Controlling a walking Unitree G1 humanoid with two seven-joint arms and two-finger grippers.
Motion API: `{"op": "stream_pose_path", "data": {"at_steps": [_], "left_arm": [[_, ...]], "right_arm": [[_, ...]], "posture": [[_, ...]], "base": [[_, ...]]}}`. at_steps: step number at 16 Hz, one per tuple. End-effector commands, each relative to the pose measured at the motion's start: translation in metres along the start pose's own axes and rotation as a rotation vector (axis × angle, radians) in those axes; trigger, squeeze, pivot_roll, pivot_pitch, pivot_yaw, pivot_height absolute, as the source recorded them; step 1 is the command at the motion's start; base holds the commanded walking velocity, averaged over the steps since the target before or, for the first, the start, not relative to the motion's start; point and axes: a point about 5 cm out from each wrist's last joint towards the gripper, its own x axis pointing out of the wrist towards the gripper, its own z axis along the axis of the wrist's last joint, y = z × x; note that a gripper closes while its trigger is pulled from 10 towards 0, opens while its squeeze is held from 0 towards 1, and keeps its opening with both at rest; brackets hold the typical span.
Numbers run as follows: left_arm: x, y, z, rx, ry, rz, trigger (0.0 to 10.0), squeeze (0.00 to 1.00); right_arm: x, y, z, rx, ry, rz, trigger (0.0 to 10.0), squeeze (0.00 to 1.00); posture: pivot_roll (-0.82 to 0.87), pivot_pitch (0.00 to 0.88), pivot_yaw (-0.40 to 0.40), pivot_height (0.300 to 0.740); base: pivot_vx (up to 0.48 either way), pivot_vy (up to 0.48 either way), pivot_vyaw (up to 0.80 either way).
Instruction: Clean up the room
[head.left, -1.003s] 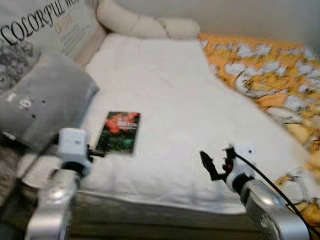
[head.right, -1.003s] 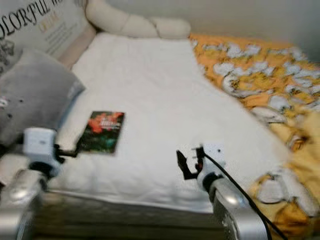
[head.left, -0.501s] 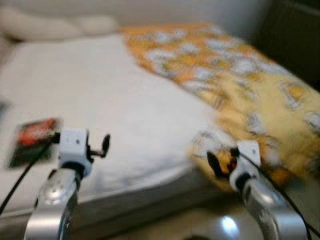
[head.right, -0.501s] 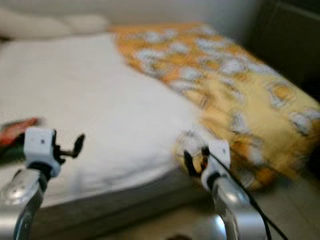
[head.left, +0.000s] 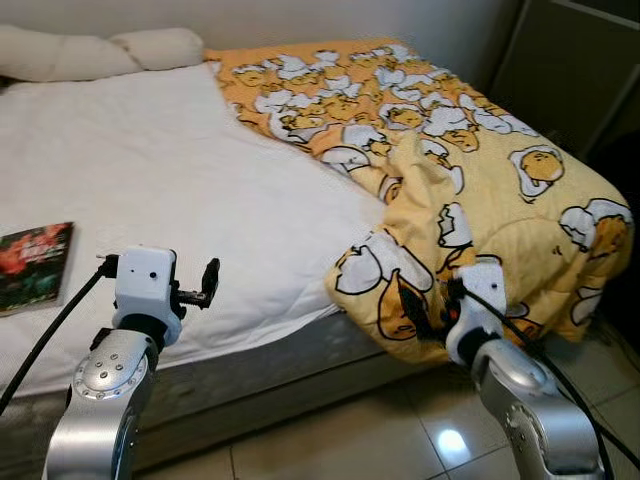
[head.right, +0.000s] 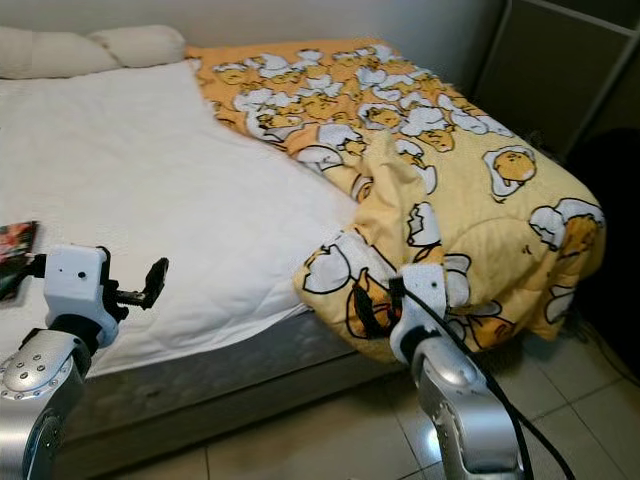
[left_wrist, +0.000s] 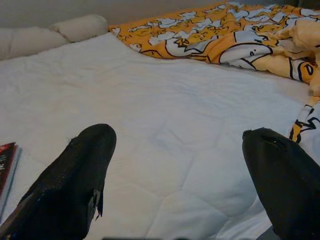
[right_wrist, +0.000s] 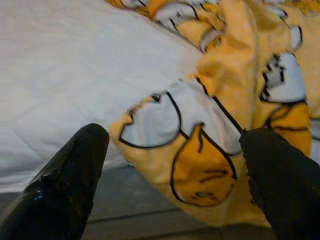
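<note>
A: Right wrist view, item one: right gripper (right_wrist: 170, 165), fingers spread, empty, aimed at the yellow duvet (head.left: 470, 190) bunched over the bed's corner.

B: Item two: left gripper (left_wrist: 180, 175), also parted, over the white sheet (head.left: 160, 180); book (head.left: 35, 265) near the edge.

A: Advice: pinch the hanging corner fold deeply before pulling flat.
</note>
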Motion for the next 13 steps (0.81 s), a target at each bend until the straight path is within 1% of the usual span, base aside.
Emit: {"op": "stream_pose_path", "data": {"at_steps": [1, 3, 6, 8, 13], "left_arm": [[0.0024, -0.0009, 0.0016, 0.009, -0.006, -0.014, 10.0, 0.87], [0.0029, -0.0025, 0.0009, 0.007, -0.005, -0.02, 10.0, 0.87], [0.005, -0.0051, 0.0, 0.004, -0.001, -0.029, 10.0, 0.87], [0.0059, -0.0059, -0.0007, 0.01, 0.003, -0.037, 10.0, 0.87], [0.0057, -0.0028, 0.0007, 0.013, 0.0, -0.04, 10.0, 0.87]], "right_arm": [[0.0015, 0.0002, 0.0014, -0.018, -0.004, 0.001, 10.0, 0.0], [0.0025, 0.0007, 0.002, -0.018, -0.002, 0.001, 10.0, 0.0], [0.0055, -0.0007, 0.0052, -0.015, -0.005, -0.005, 10.0, 0.0], [0.0064, -0.0019, 0.0062, -0.033, -0.009, -0.008, 10.0, 0.0], [0.0072, 0.0025, 0.0044, -0.028, -0.009, 0.001, 10.0, 0.0]], "posture": [[-0.06, 0.0, -0.016, 0.74], [-0.06, 0.0, -0.015, 0.74], [-0.07, 0.0, -0.01, 0.74], [-0.07, 0.0, -0.01, 0.74], [-0.06, 0.0, 0.0, 0.74]], "base": [[0.27, 0.0, 0.0], [0.281, 0.0, 0.0], [0.32, 0.0, -0.59], [0.324, 0.0, 0.0], [0.322, 0.0, 0.0]]}}
